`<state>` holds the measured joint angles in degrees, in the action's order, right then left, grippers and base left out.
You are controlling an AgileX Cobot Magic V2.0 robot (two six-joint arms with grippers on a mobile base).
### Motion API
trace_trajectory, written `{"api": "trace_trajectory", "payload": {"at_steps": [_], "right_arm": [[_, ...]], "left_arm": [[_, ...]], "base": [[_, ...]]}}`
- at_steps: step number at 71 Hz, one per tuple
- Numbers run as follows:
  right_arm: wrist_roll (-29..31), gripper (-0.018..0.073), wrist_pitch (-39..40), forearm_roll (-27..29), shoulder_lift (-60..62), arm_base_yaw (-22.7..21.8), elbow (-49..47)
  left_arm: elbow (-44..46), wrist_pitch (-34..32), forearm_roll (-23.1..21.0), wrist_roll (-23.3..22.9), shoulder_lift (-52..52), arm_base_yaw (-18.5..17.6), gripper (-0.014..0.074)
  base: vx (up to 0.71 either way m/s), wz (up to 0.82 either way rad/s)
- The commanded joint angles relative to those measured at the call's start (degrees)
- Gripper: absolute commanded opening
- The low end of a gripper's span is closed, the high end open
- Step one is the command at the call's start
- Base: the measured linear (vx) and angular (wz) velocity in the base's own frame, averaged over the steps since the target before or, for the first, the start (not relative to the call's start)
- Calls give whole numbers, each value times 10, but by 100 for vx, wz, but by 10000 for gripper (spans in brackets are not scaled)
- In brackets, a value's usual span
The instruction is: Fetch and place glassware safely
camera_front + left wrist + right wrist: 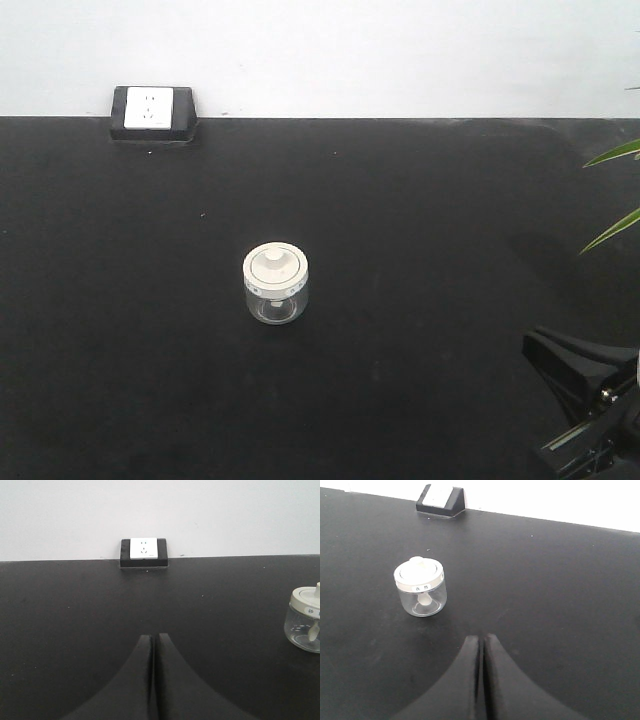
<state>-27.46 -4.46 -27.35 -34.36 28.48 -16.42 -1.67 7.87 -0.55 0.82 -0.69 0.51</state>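
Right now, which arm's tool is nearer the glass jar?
Right, apparently. The right tool, shut, sits well away from the glass jar, which stands ahead and well to its left. From the left tool, also shut, the jar lies far off at the view's right edge.

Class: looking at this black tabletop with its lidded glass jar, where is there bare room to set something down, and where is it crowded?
Bare patches: the wide stretch between the jar and the socket box at the wall; the whole left side; the near edge in front of the jar. Tighter: the lower right corner, where the right claw sits shut, with plant leaves overhanging above. The left claw is shut too.
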Motion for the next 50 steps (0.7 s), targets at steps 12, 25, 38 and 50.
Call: {"api": "trace_trajectory", "payload": {"at_steps": [12, 25, 38, 50], "right_arm": [[-1, -3, 35, -3, 1, -3, -15], [11, -3, 38, -32, 1, -3, -16], [16, -3, 36, -80, 1, -3, -16], [16, -3, 38, -67, 3, -3, -16]], "left_arm": [[-16, -41, 0, -5, -7, -3, -7], [-16, -41, 0, -5, -7, -3, -7], [-16, -41, 0, -5, -7, -3, -7], [-16, -41, 0, -5, -7, -3, -7]], "base": [[0, 0], [0, 0], [0, 0], [0, 0]]}}
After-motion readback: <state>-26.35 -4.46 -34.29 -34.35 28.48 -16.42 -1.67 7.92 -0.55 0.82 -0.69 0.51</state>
